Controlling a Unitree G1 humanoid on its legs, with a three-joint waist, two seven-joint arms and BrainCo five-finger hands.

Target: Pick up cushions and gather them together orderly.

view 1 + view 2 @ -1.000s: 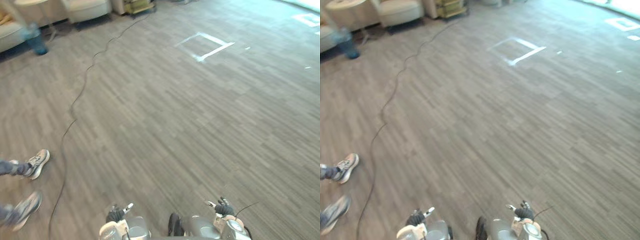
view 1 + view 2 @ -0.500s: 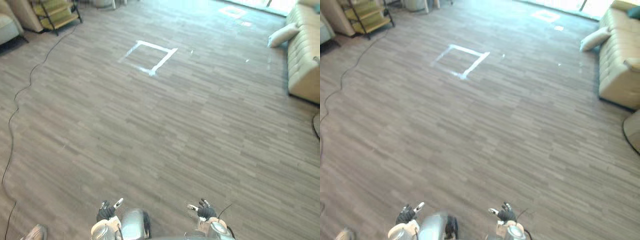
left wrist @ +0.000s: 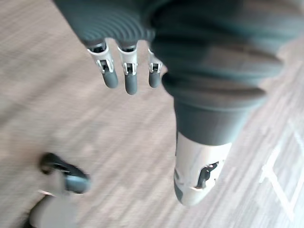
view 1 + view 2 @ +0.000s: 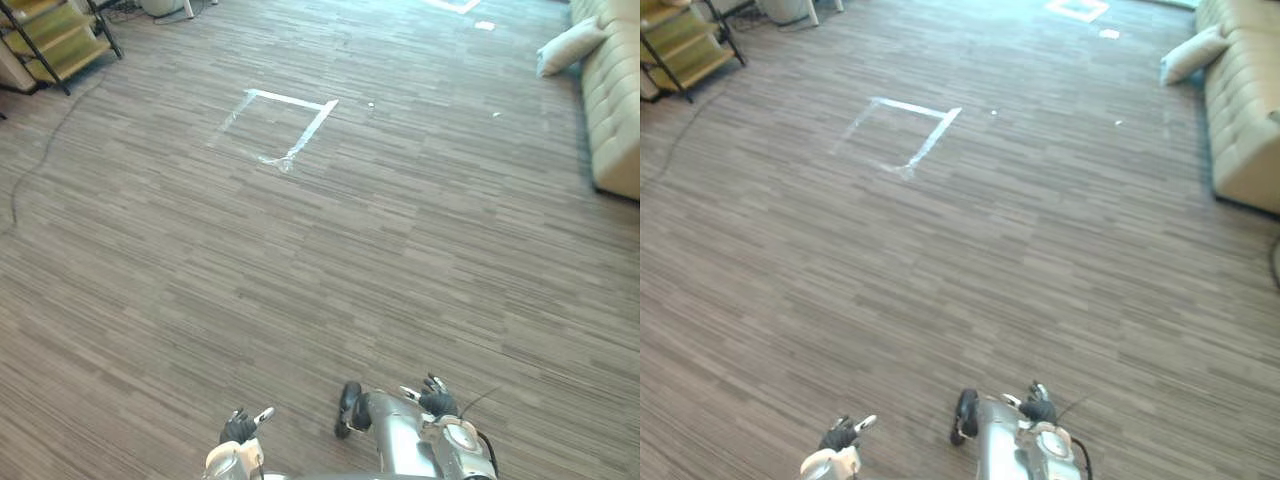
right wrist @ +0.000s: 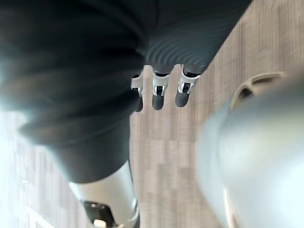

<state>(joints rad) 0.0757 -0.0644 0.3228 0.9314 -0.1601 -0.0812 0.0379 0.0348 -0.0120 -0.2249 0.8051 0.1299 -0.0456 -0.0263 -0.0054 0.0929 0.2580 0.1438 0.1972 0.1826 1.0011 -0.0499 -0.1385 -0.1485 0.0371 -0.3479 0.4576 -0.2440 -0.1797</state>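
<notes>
One pale cushion [image 4: 568,47] is seen on the floor [image 4: 400,250] against one beige sofa [image 4: 615,110], well apart from both hands. The left hand [image 4: 240,427] and right hand [image 4: 437,400] are held empty, fingers loosely spread.

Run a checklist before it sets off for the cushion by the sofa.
1. Left hand free: ok, fingers straight, holding nothing.
2. Right hand free: ok, fingers relaxed, holding nothing.
3. Cushion in sight: ok, pale, lying against the sofa at the far right.
4. Cushion within reach: not ok, a wide stretch of floor separates it from both hands; it probably has to walk first.
5. Tape square off the line to the cushion: ok, it lies well to the left.
6. Other cushions and a gathering spot: cannot tell.
</notes>
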